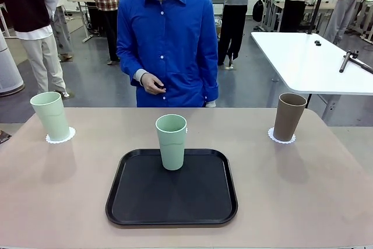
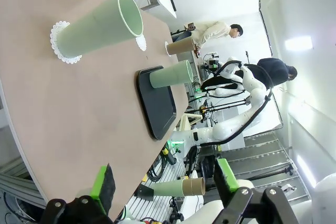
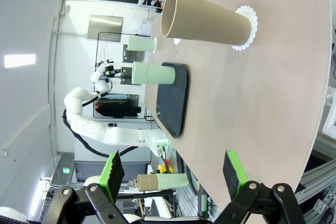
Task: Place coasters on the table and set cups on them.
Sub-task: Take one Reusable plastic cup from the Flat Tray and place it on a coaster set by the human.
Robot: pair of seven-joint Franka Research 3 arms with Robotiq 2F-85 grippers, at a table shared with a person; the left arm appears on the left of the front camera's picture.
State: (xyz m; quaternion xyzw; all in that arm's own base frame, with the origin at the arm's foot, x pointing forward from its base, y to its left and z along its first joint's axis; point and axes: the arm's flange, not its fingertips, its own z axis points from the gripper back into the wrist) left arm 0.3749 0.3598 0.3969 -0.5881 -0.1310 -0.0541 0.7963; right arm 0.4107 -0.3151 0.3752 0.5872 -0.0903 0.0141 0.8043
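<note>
- Table [image 1: 52, 202]: beige top that fills the lower half of the front view. A black tray [image 1: 140, 202] lies on it at bottom centre.
- Left mint cup [image 1: 51, 115]: stands upright at the left edge of the front view, on the left coaster [image 1: 60, 139]. The coaster's lacy rim shows around the base.
- Middle mint cup [image 1: 171, 141]: stands upright at frame centre, on the far part of the tray. No coaster can be seen under it.
- Brown cup [image 1: 289, 116]: stands upright at the right of the front view, on the right coaster [image 1: 281, 139]. It is well apart from the tray.
- Person [image 1: 169, 45]: in a blue shirt, at top centre beyond the table. One hand [image 1: 152, 83] is held at the waist, clear of the cups.
- Left gripper [image 2: 164, 178]: at the bottom edge of the left wrist view. Its green-padded fingers are spread wide with nothing between them, and it is far from the left mint cup at the upper left.
- Right gripper [image 3: 173, 169]: at the bottom edge of the right wrist view. Its fingers are likewise spread and empty, and the brown cup is at the top of the frame.
</note>
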